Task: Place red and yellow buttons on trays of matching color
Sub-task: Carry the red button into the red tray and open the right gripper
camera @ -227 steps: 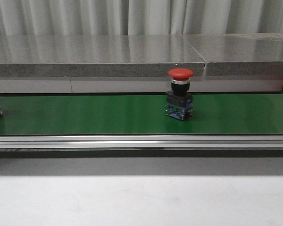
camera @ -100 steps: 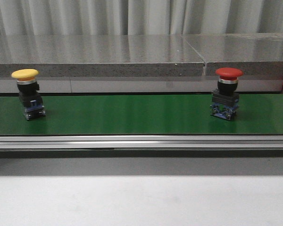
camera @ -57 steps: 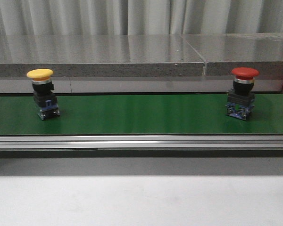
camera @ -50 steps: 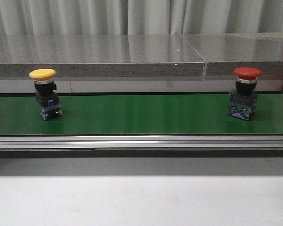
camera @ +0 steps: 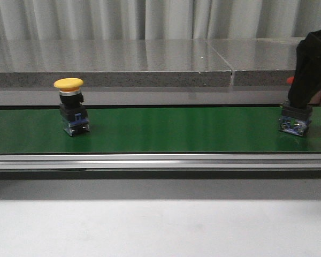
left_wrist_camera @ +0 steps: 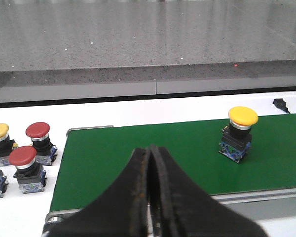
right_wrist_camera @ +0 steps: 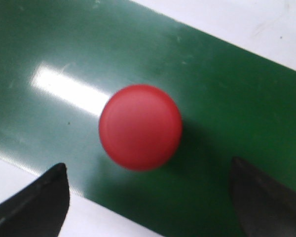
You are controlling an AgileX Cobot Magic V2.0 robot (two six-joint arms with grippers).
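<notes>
In the front view, the yellow button (camera: 71,113) stands upright on the green belt (camera: 176,131), toward its left end, and the red button (camera: 295,123) stands near its right end, where the right gripper (camera: 310,67) hangs just above it. In the left wrist view, the left gripper (left_wrist_camera: 150,197) is fully closed and holds nothing; spare buttons (left_wrist_camera: 27,155) wait beside the belt. In the right wrist view, the fingers (right_wrist_camera: 37,202) are spread wide around the red cap. The step seems to be grasping red: next, descend and close.
</notes>
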